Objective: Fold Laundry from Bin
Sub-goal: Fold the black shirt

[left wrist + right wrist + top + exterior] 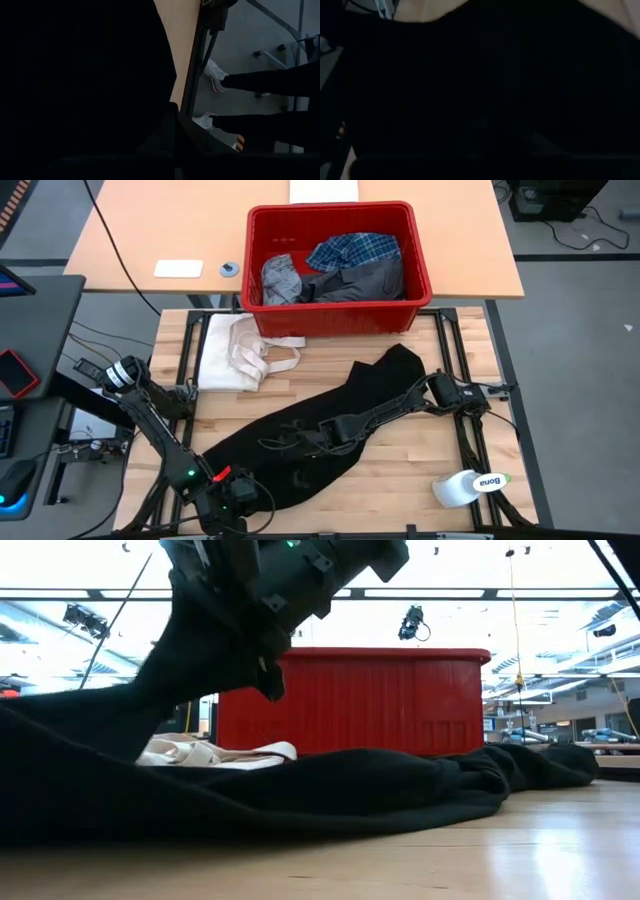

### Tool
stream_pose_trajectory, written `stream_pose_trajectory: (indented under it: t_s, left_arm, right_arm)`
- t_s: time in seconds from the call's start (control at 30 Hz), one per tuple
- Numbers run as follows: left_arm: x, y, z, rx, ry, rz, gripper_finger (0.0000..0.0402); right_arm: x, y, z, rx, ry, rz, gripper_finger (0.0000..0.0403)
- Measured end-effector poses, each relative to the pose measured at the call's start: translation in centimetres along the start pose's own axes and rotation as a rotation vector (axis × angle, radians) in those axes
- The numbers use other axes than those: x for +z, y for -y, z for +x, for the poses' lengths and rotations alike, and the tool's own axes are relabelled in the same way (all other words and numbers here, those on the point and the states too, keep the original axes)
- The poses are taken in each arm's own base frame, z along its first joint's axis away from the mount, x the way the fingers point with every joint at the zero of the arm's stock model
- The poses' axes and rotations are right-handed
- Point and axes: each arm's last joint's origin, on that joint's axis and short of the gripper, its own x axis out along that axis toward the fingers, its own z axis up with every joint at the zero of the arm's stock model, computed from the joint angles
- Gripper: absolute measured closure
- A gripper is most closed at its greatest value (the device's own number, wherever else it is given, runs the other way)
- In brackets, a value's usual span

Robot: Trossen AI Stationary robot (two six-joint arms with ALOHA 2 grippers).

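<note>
My left gripper (232, 498) sits at the table's 7 o'clock edge, pinched closed on the near corner of the black garment (330, 425); the low view shows cloth draped up to my right gripper. My right gripper (300, 442) lies low over the middle of that same garment, toward 6 o'clock, but I cannot tell how its jaws stand, since dark fingers on dark cloth merge and its wrist view is nothing but black fabric. The garment runs diagonally from 7 toward 2 o'clock. Beyond it, at 10 o'clock, lies a cream cloth (240, 350), and at 12 the red bin (335, 320) holds the plaid shirt (352, 250) and two grey pieces. I judge the risks this way: if the right gripper has caught only one layer, or nothing, a pull would bunch the cloth instead of spreading it; a long drag could sweep the white bottle (468, 486) at 4 o'clock off the table. The left wrist view shows mostly fabric, plus someone's legs and shoes past the table edge.
</note>
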Motion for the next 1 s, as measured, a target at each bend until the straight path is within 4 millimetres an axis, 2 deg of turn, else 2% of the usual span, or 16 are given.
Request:
stream_pose_trajectory:
  t_s: [0.1, 0.3, 0.37, 0.47, 0.57, 0.67, 0.83, 1.0]
  left_arm:
    - [0.0, 0.0, 0.0, 0.001, 0.001, -0.003, 0.0395]
    - [0.1, -0.1, 0.0, 0.004, 0.001, -0.024, 0.0395]
    - [0.1, 0.0, 0.0, 0.002, 0.002, -0.045, 0.0395]
    - [0.1, 0.1, 0.0, -0.007, 0.005, -0.063, 0.0395]
    - [0.2, 0.2, 0.0, -0.022, 0.011, -0.064, 0.0395]
    - [0.6, 0.0, 0.1, -0.017, 0.017, -0.052, 0.0395]
    - [1.4, -0.3, 0.3, -0.006, 0.031, -0.022, 0.0395]
    - [3.1, -0.6, 0.6, -0.026, 0.076, -0.018, 0.0395]
  right_arm:
    - [-0.4, 0.1, 0.0, -0.012, -0.041, 0.018, 0.0389]
    - [-0.7, -0.3, -0.7, -0.004, -0.102, 0.111, 0.0393]
    - [-0.4, -0.6, -1.8, 0.009, -0.125, 0.179, 0.0393]
    - [0.6, -1.4, -4.6, 0.005, -0.127, 0.230, 0.0393]
    - [0.8, -1.8, -6.8, -0.069, -0.156, 0.260, 0.0393]
    - [-0.4, -1.7, -7.3, -0.140, -0.259, 0.315, 0.0393]
    - [-2.0, -2.9, -7.4, -0.143, -0.348, 0.353, 0.0390]
    - [-4.1, -2.9, -7.1, -0.202, -0.445, 0.383, 0.0385]
